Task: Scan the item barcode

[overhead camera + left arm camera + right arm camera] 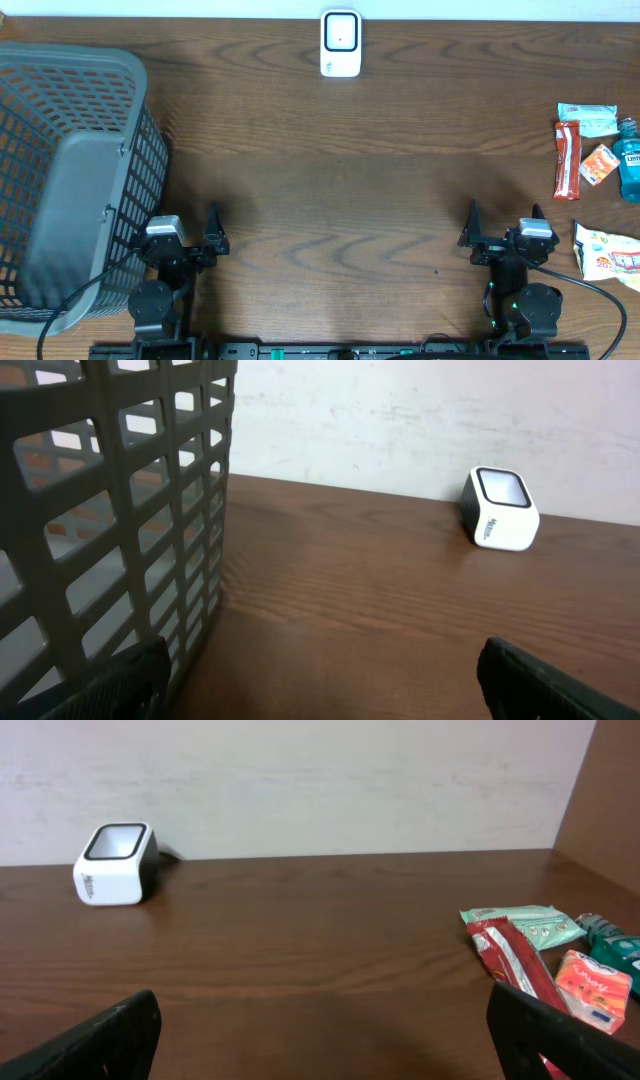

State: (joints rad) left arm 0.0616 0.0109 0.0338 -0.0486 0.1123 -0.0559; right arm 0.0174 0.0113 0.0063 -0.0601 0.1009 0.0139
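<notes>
white boxy scanner [340, 43], dark-rimmed, rounded corners

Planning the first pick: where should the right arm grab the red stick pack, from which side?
From above, open right gripper closing across the narrow width of the red stick pack: it lies flat, long axis pointing away from the robot. Probably its near end, since the orange packet crowds the right edge around the middle.

Even, moderately bright light, faint sheen on desk [320, 180], soft shadow right of basket [150, 160], overhead view sharp, wrist views softer, nearest basket bars blurred.
</notes>
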